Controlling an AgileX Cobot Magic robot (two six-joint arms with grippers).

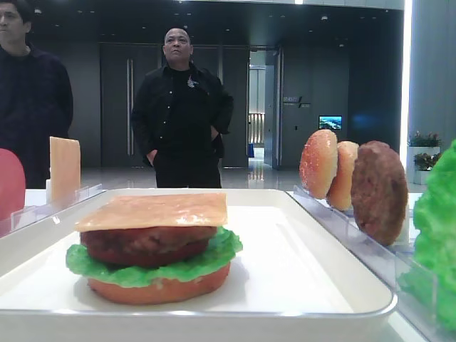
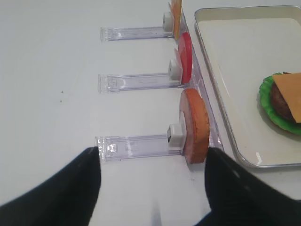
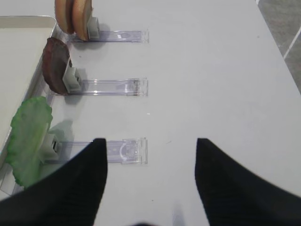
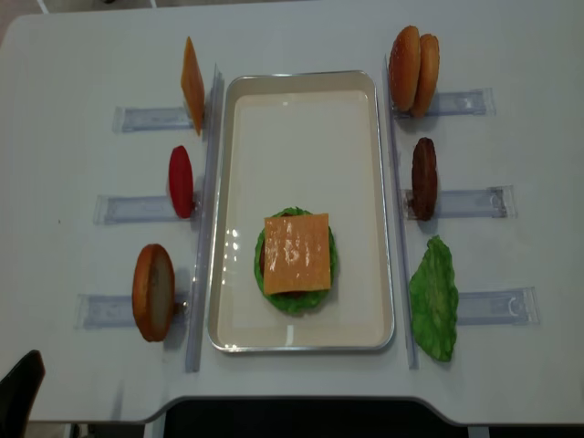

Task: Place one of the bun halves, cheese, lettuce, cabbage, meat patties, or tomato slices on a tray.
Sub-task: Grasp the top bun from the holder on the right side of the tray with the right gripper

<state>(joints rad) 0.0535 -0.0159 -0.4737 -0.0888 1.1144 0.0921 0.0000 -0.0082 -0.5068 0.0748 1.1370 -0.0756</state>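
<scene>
The right claw hovers above the white desk with its two dark fingers spread apart and nothing between them; the left claw is likewise released over a clear rack holding an orange bun. On the tray, a cheese slice tops a meat patty, lettuce and bottom bun. The seeded top bun stands upright in the far right rack, beside a paler bun.

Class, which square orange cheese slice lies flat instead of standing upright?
The square orange cheese slice topping the burger stack in the white tray; the other slice stands on edge outside it.
</scene>
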